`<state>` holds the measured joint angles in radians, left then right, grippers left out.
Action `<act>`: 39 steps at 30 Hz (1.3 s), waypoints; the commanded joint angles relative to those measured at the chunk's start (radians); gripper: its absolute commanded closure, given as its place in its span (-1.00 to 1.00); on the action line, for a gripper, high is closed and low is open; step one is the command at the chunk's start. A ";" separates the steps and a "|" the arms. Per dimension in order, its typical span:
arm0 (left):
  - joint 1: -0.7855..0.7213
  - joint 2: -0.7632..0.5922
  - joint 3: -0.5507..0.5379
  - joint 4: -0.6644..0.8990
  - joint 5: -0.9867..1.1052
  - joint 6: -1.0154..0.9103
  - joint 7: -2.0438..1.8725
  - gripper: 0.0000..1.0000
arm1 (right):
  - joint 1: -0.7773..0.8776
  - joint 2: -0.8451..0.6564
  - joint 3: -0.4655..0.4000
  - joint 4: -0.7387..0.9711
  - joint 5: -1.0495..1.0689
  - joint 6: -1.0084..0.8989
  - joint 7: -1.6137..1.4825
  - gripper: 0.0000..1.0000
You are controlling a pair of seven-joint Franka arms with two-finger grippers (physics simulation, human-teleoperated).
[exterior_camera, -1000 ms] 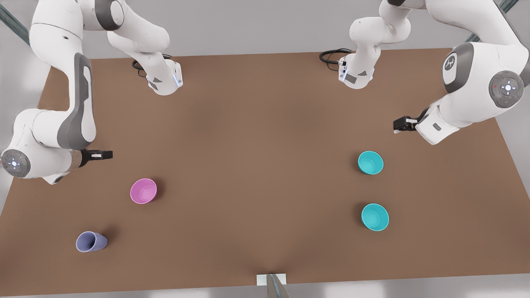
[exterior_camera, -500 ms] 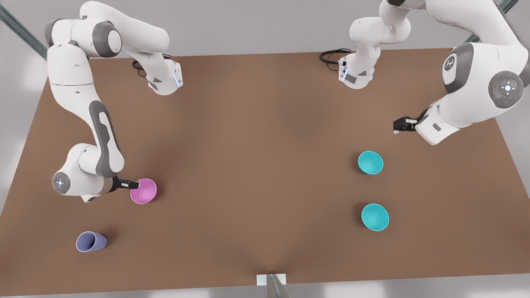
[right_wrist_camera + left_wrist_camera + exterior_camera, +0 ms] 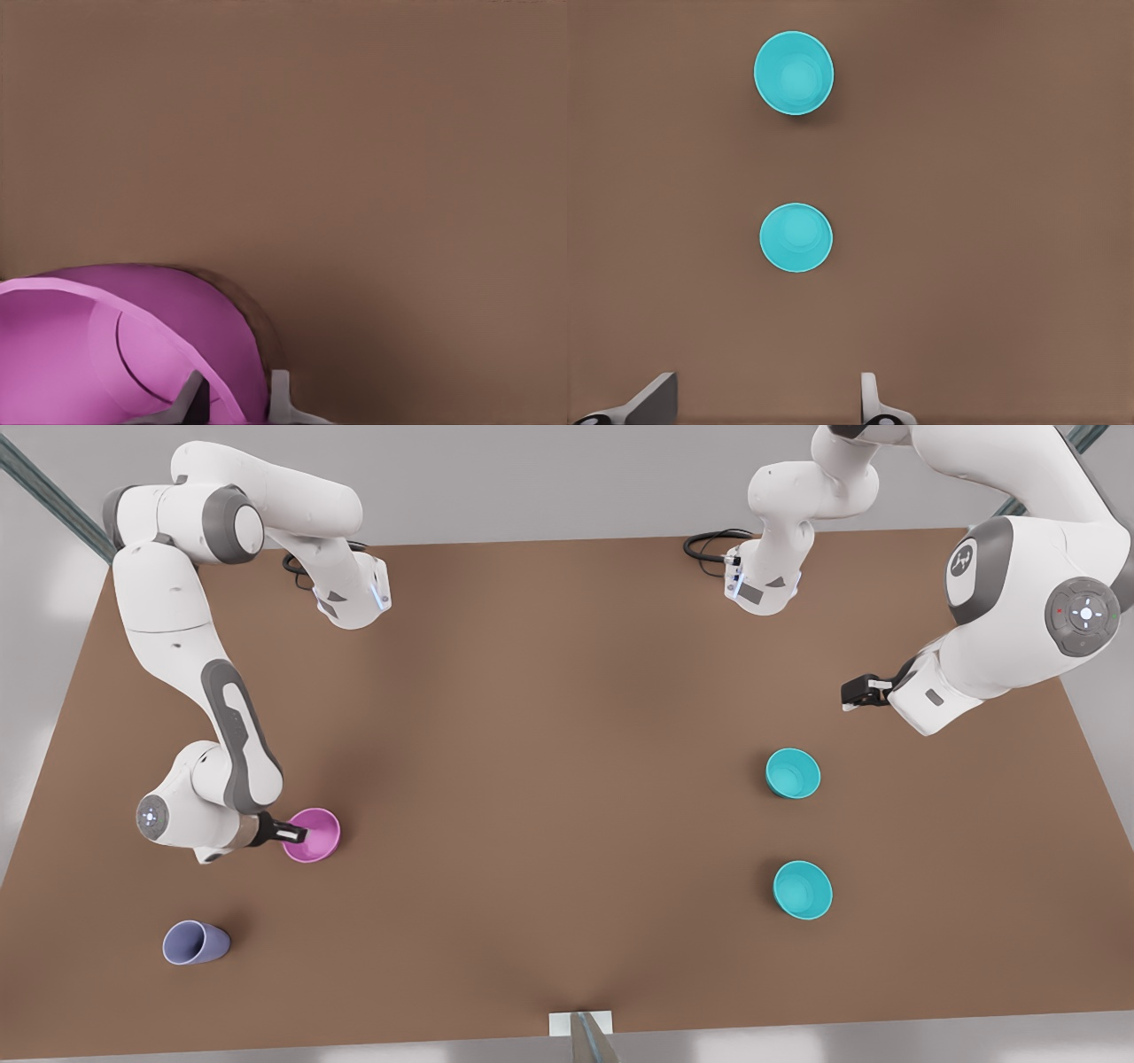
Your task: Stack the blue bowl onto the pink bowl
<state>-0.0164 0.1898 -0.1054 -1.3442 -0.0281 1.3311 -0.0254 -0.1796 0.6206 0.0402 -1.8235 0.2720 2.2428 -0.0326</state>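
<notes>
The pink bowl's point(image 3: 312, 835) rim is straddled by the right gripper's point(image 3: 293, 833) fingers, grasping it. The left gripper point(image 3: 852, 693) is held spread, well apart from 2 blue bowls point(image 3: 793, 772); 1 cup point(image 3: 195, 942) is seen.

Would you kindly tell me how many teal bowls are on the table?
2: both toward the front view's right, one teal bowl farther back, the other teal bowl nearer the camera.

Smooth, perhaps plastic pink bowl point(image 3: 314, 835); matt brown table point(image 3: 549, 779); glossy white arms.
</notes>
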 commanded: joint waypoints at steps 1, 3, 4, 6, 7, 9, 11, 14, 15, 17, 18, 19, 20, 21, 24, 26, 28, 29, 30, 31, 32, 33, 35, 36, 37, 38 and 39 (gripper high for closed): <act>0.000 -0.001 0.000 0.000 0.000 -0.001 0.001 -1.00 | 0.000 -0.004 0.004 0.007 -0.024 -0.015 0.045 0.57; 0.000 -0.001 0.000 0.000 0.000 0.000 0.002 -1.00 | -0.001 -0.010 0.007 0.013 -0.024 -0.028 0.043 0.57; 0.000 -0.001 0.000 0.000 0.000 -0.001 0.001 -1.00 | 0.000 -0.022 0.029 0.041 -0.007 -0.074 0.048 0.57; 0.000 -0.001 0.000 0.000 0.000 0.000 0.001 -1.00 | 0.002 -0.036 0.085 0.073 0.004 -0.091 0.060 0.57; 0.000 -0.001 0.000 0.000 0.000 0.000 0.001 -1.00 | 0.005 -0.036 0.113 0.087 0.019 -0.091 0.079 0.57; 0.000 -0.001 0.000 0.000 0.000 0.000 0.001 -1.00 | 0.098 -0.016 0.156 0.159 0.026 -0.080 0.233 0.57; 0.000 -0.001 0.000 0.000 0.000 0.000 0.001 -1.00 | 0.221 0.045 0.156 0.268 0.036 -0.072 0.452 0.57; 0.000 -0.001 0.000 0.000 0.000 -0.001 -0.001 -1.00 | 0.377 0.177 0.155 0.460 0.033 -0.063 0.760 0.57; 0.000 -0.001 0.000 -0.001 0.000 -0.001 -0.001 -1.00 | 0.433 0.234 0.156 0.530 0.039 -0.048 0.858 0.57; 0.000 0.000 0.000 -0.003 -0.001 -0.004 -0.001 -1.00 | 0.512 0.287 0.156 0.559 0.039 0.057 0.970 0.57; 0.000 0.000 0.000 -0.003 -0.001 -0.019 -0.002 -1.00 | 0.540 0.313 0.155 0.589 0.036 0.061 0.985 0.57; 0.000 0.000 0.000 -0.003 0.000 -0.021 -0.002 -1.00 | 0.571 0.359 0.155 0.628 0.033 0.063 1.008 0.57; 0.000 0.000 0.000 -0.003 0.000 -0.021 -0.002 -1.00 | 0.591 0.384 0.150 0.645 0.033 0.064 1.016 0.57; 0.000 0.000 0.000 -0.004 0.000 -0.021 -0.002 -1.00 | 0.601 0.410 0.152 0.659 0.030 0.064 1.028 0.57; 0.022 0.011 0.000 -0.009 0.000 -0.023 -0.002 -1.00 | 0.612 0.450 0.152 0.693 0.030 0.066 1.028 0.57; 0.033 0.036 0.000 -0.010 -0.003 -0.047 -0.001 -1.00 | 0.612 0.450 0.152 0.696 0.030 0.066 1.028 -0.66; 0.035 0.066 0.000 -0.036 -0.006 -0.043 0.004 -1.00 | 0.611 0.441 0.153 0.698 0.036 0.064 1.030 -1.00; 0.041 0.083 0.000 -0.036 -0.004 -0.041 0.004 -1.00 | 0.608 0.435 0.155 0.698 0.038 0.063 1.030 -1.00; 0.047 0.126 0.000 -0.041 -0.004 -0.021 0.024 -1.00 | 0.589 0.413 0.156 0.696 0.039 0.043 1.028 -1.00; 0.085 0.168 0.000 -0.070 -0.018 0.045 0.081 -1.00 | 0.552 0.372 0.162 0.696 0.047 -0.021 1.024 -1.00; 0.104 0.168 0.000 -0.133 -0.035 0.128 0.090 -1.00 | 0.508 0.335 0.179 0.695 0.046 -0.107 1.024 -1.00; 0.110 0.160 0.000 -0.240 -0.052 0.284 0.113 -1.00 | 0.451 0.278 0.178 0.695 0.042 -0.284 0.998 -1.00; 0.118 0.165 0.082 -0.455 -0.168 0.589 0.329 -1.00 | 0.325 0.222 0.172 0.695 0.021 -0.532 0.800 -1.00; 0.118 0.180 0.099 -0.526 -0.185 0.701 0.392 -1.00 | 0.253 0.215 0.170 0.684 0.009 -0.601 0.671 -1.00; 0.118 0.217 0.099 -0.544 -0.190 0.757 0.395 -1.00 | 0.161 0.218 0.168 0.644 -0.023 -0.654 0.545 -1.00; 0.113 0.227 0.099 -0.575 -0.230 0.815 0.416 -1.00 | 0.079 0.215 0.168 0.612 -0.069 -0.707 0.410 -1.00; 0.113 0.247 0.099 -0.576 -0.253 0.865 0.433 -1.00 | -0.024 0.183 0.175 0.632 -0.151 -0.802 0.225 -1.00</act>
<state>0.0992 0.4289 -0.0083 -1.9040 -0.2104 1.8438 0.0983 -0.1422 0.8044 0.2091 -1.1816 0.2055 1.7859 0.6242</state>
